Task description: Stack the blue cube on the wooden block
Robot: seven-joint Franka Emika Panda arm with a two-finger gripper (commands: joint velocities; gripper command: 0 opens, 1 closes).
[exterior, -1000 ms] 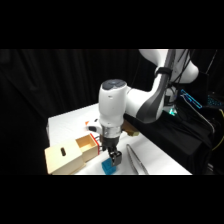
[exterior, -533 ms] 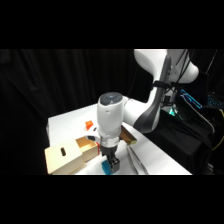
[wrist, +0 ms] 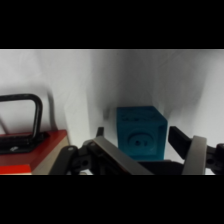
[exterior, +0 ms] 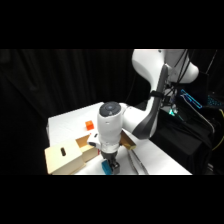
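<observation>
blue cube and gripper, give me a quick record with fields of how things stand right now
blue cube: on the white table, near its front edge, between the fingers
gripper: down at the cube, open, one finger on each side; contact not visible
wooden block: behind the arm, mostly hidden, nothing seen stacked on it
orange cube: farther back on the table, apart
pale wooden box: beside the gripper, slot in its top face
tongs: lying on the table on the gripper's other side
stacking: not yet done
</observation>
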